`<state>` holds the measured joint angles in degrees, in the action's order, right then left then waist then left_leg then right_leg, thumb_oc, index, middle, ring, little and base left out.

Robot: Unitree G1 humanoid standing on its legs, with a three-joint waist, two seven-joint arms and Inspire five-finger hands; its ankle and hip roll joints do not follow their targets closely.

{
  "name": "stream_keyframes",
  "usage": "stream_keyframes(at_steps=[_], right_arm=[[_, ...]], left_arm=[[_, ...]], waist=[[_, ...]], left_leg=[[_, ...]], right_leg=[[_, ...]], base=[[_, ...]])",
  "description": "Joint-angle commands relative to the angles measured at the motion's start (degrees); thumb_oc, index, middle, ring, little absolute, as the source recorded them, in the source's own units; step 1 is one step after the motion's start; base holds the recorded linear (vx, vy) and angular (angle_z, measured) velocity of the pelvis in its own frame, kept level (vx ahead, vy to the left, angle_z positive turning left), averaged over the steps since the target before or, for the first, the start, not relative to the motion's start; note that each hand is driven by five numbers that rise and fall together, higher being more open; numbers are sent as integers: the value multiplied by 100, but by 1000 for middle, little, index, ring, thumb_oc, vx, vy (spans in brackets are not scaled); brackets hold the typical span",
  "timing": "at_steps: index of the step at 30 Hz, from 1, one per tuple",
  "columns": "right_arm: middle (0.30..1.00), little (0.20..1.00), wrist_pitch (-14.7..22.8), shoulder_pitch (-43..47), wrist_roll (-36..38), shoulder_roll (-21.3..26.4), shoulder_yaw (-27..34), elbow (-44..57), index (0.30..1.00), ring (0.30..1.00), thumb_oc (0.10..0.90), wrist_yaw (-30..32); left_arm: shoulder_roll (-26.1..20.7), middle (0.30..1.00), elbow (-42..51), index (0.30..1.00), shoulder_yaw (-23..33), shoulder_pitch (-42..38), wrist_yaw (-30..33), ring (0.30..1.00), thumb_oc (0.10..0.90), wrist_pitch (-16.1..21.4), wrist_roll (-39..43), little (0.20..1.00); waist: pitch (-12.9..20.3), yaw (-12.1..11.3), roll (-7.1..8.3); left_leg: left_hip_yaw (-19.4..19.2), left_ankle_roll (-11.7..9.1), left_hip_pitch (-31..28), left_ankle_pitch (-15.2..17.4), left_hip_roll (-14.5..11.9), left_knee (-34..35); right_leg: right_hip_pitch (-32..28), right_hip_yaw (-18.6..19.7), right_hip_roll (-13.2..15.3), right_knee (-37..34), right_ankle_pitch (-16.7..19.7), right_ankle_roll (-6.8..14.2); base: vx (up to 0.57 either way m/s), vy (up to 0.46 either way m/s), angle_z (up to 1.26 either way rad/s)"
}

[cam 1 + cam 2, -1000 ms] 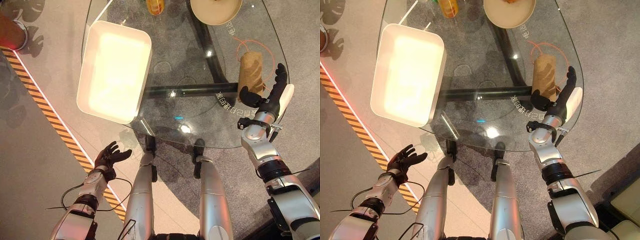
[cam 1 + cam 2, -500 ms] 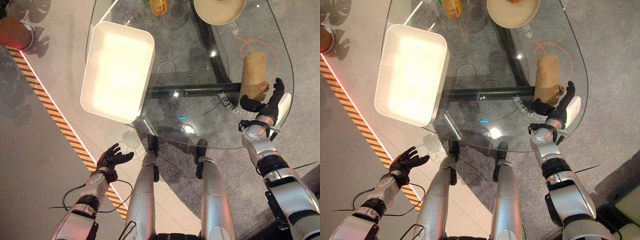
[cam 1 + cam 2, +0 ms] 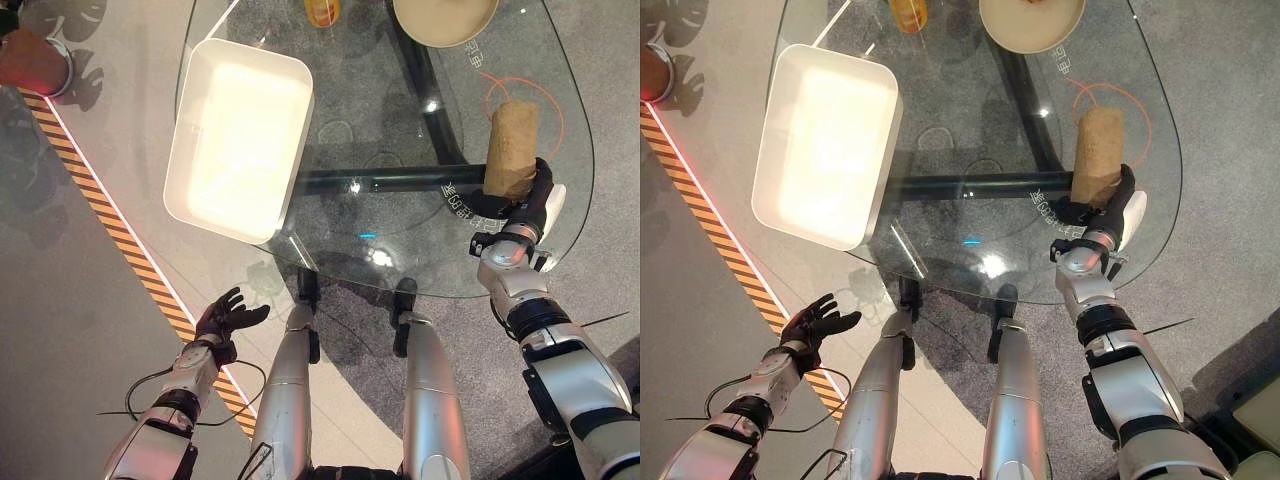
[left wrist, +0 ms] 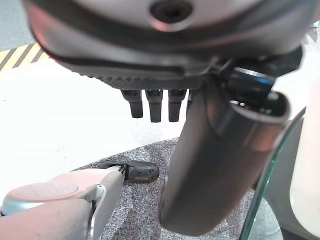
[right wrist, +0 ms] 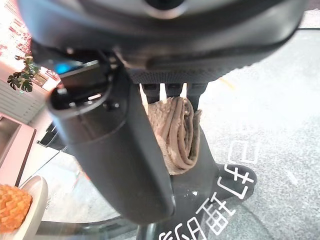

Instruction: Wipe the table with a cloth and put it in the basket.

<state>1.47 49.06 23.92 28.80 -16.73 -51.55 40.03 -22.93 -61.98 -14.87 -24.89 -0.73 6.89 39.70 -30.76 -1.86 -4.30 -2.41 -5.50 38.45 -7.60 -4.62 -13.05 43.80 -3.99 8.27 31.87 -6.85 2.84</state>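
A rolled brown cloth (image 3: 510, 145) lies on the right side of the glass table (image 3: 380, 240), inside an orange ring mark. My right hand (image 3: 520, 212) cups the roll's near end, open, with the thumb on one side and the fingers along the other. In the right wrist view the cloth (image 5: 175, 132) sits between the thumb (image 5: 110, 150) and the fingers. The white basket (image 3: 205, 215) rests on the table's left part, with nothing in it. My left hand (image 3: 222, 318) hangs open low at the left, off the table, over the floor.
A tan bowl (image 3: 445, 15) and an orange bottle (image 3: 322, 10) stand at the table's far edge. A yellow-black striped line (image 3: 120, 250) runs across the floor at the left. A reddish pot (image 3: 35, 60) stands at the far left.
My right hand has drawn in from beside the cloth's near end and now cups it between thumb and fingers. The camera has shifted a little. The left hand has stayed put.
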Motion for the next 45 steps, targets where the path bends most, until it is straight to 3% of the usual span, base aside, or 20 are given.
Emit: stream_keyframes(at_steps=[1,5,6,7,8,16,29,36,45], right_arm=[[900,900,103,362,-112,311,-117,-71,900,900,800,27],[900,900,-56,492,-296,355,-133,-349,900,900,800,77],[705,672,-75,516,-331,365,-139,-408,705,705,572,85],[559,502,-88,527,-347,372,-140,-431,559,559,402,87],[300,200,-153,581,-506,397,-152,-593,300,300,100,113],[300,200,-386,720,-1016,542,-280,-1220,300,300,100,35],[300,200,-290,701,-1110,598,-304,-1678,300,300,100,-123],[300,200,-92,873,-1310,631,-456,-1408,300,300,100,-276],[300,200,-290,1305,-1711,480,-1077,-515,300,300,100,-719]], left_arm=[[44,900,-188,900,17,79,140,900,800,112,5,900],[55,900,-218,900,-30,50,117,900,800,109,13,900],[57,900,-226,900,-34,43,113,900,800,107,9,900],[56,900,-227,900,-33,40,112,900,800,104,7,900],[58,900,-238,900,-49,23,106,900,800,105,1,900],[47,900,-273,900,-115,-73,91,900,800,100,17,900],[-50,900,-293,900,-150,-237,103,900,800,-21,50,900],[-66,900,-232,900,-170,-232,95,900,800,-24,48,900],[-27,900,-122,900,-137,-166,95,900,800,9,32,900]], waist=[[97,-19,-133],[97,-52,-164],[97,-57,-167],[97,-60,-168],[97,-75,-180],[97,-110,-200],[97,-126,-173],[97,-145,-167],[97,-225,-170]], left_leg=[[-137,199,114,829,296,-763],[-134,210,116,816,317,-734],[-132,212,121,816,318,-736],[-131,213,125,816,318,-739],[-123,221,138,818,320,-746],[-91,242,170,828,324,-776],[-68,234,151,783,283,-702],[-4,220,125,717,305,-569],[2,193,36,643,327,-396]], right_leg=[[-184,-502,65,-703,402,47],[-185,-524,68,-725,412,50],[-181,-527,70,-724,415,51],[-177,-528,71,-722,416,52],[-159,-537,82,-706,419,56],[-126,-555,113,-680,441,86],[-144,-600,129,-718,491,135],[-164,-593,104,-825,544,158],[-255,-663,106,-945,549,153]], base=[[0,0,0],[0,0,0],[0,0,0],[0,0,0],[0,0,0],[0,-2,0],[-3,-3,1],[-5,-5,2],[0,0,0]])
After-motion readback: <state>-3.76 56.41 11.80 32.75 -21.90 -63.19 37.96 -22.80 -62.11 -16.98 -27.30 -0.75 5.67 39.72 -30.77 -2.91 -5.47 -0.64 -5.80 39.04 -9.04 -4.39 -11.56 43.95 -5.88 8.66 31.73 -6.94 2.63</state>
